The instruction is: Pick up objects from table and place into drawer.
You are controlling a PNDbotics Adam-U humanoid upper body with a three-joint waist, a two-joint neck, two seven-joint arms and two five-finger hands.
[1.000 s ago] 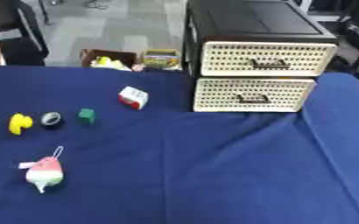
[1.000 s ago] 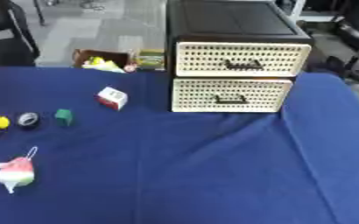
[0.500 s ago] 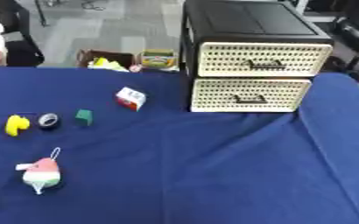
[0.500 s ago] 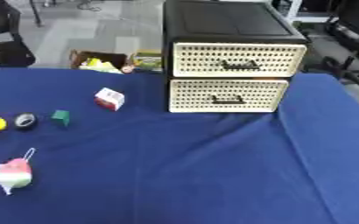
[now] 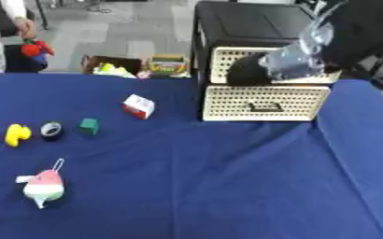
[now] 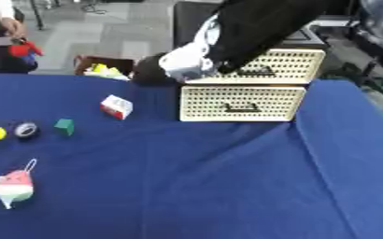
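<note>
Reaching in from upper right, right hand (image 5: 248,71) hangs before the drawer unit's (image 5: 264,100) upper drawer (image 5: 305,65) (finger state: cannot tell); toys lie left of it.

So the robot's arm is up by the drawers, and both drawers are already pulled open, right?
Not quite. The right arm is up by the drawer unit, but both drawers are shut, fronts flush with the cabinet. The left eye view shows the lower drawer closed, its handle untouched; the arm partly covers the upper drawer.
</note>
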